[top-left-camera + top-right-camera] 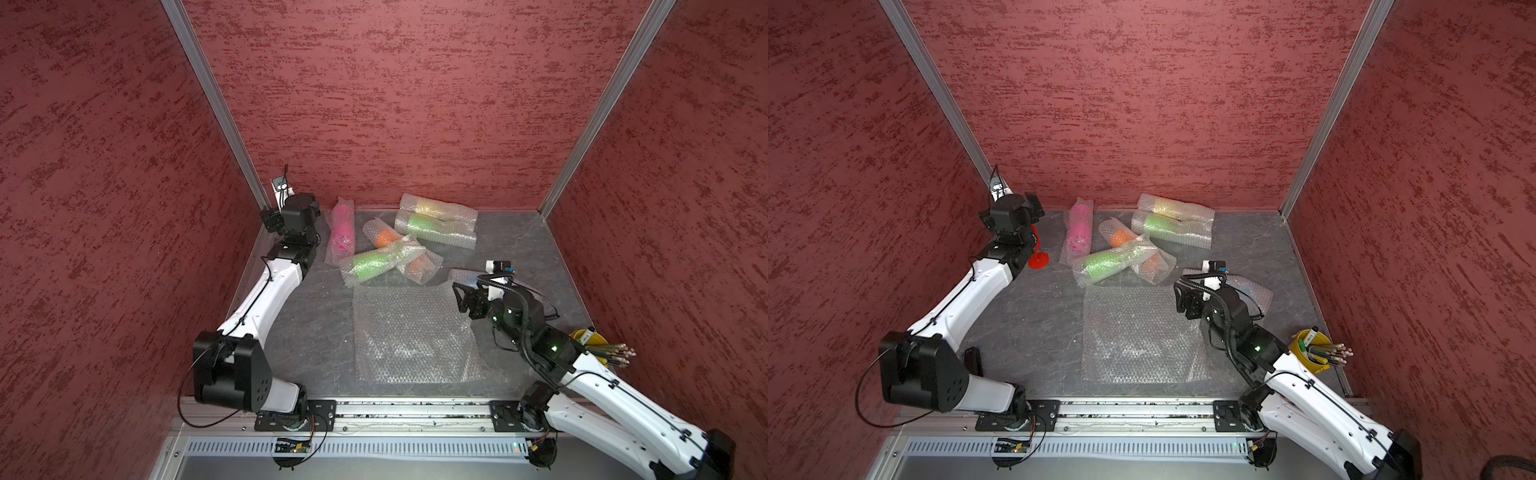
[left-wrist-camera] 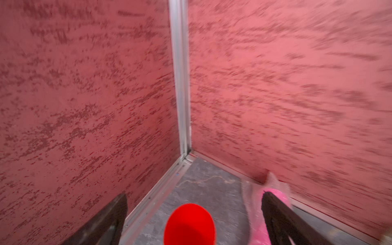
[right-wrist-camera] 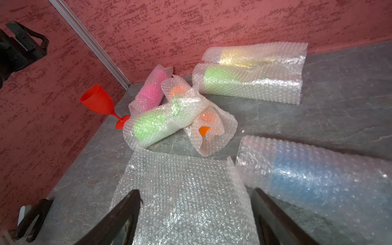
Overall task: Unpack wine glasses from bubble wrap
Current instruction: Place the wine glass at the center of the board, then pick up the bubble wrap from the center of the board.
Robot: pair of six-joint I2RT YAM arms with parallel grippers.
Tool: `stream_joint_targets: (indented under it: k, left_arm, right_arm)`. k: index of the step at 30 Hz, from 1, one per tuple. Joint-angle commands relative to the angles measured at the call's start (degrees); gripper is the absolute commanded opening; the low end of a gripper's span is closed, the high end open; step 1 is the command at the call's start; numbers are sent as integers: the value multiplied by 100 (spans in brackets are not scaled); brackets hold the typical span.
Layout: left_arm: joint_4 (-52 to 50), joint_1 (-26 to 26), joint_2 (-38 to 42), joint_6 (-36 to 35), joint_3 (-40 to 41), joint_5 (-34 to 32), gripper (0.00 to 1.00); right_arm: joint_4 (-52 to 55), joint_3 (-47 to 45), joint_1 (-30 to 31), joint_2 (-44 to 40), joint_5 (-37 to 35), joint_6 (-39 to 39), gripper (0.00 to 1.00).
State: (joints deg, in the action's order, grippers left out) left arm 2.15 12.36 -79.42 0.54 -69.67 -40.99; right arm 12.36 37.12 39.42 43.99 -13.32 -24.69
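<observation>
A bare red wine glass [image 3: 98, 102] stands on its foot [image 1: 1038, 261] in the back-left corner. My left gripper [image 2: 194, 196] hangs open above its bowl [image 2: 189, 224], not touching it. Bubble wrap sleeves lie at the back with a glass inside each: pink [image 1: 343, 232], orange [image 1: 384, 237], light green [image 1: 368, 264], a second light green [image 1: 419, 224] and yellow [image 1: 428, 205]. A blue wrapped glass [image 3: 318, 180] lies beside my right arm. My right gripper [image 3: 196, 192] is open high above a flat bubble wrap sheet [image 1: 407, 332], with nothing held.
A small yellow cup of utensils [image 1: 1308, 347] stands at the right edge behind my right arm. Red walls close in the back and both sides. The pink sleeve [image 2: 261, 212] lies well below the left fingers. A metal rail [image 1: 415, 409] runs along the front.
</observation>
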Motion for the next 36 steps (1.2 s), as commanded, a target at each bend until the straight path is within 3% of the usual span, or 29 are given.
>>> stream_joint_targets:
  k: [1, 3, 5, 7, 8, 11, 15, 17, 21, 24, 28, 32, 36]
  left_arm:
    - [-364, 1060, 453, -647, 67, -241, 100]
    - [-1086, 1812, 550, -503, -105, -186, 100]
    - [-2258, 2317, 455, 259, -558, -92, 100]
    - [-3506, 2586, 318, 1148, -960, 256, 100]
    - [-4042, 2635, 293, 1285, -1066, 748, 100]
    - [-4330, 2561, 484, 1989, -577, 1517, 100]
    - [-4269, 1604, 779, 3582, 165, 3545, 100]
    - [-3772, 1272, 933, 4552, 721, 4198, 100]
    - [-2725, 1374, 1133, 6187, 1461, 3908, 99]
    - [-2716, 1568, 820, 7203, 1271, 3380, 100]
    - [-3202, 1585, 77, 8427, 792, 3213, 100]
    - [-3667, 1550, -622, 9355, 441, 3314, 100]
    - [-3668, 1559, -1137, 9718, 108, 3310, 100]
  right_arm:
    - [530, 545, -22, 242, -441, 256, 84]
    - [844, 885, -18, 491, -623, 433, 84]
    - [1148, 1237, -22, 757, -791, 653, 84]
    - [1504, 1599, -22, 1074, -933, 885, 84]
    - [1631, 1771, -21, 1226, -984, 987, 84]
    - [1761, 2067, -26, 1518, -1033, 1101, 84]
    - [1777, 2359, -28, 1923, -894, 993, 84]
    - [1754, 2437, -39, 2087, -848, 805, 84]
    - [1564, 2322, -57, 2215, -871, 317, 84]
    - [1293, 2067, -53, 2147, -949, -99, 84]
    - [1063, 1798, -53, 1955, -892, -416, 83]
    - [1036, 1639, -57, 1727, -972, -522, 83]
    - [975, 1452, -57, 1480, -1057, -555, 83]
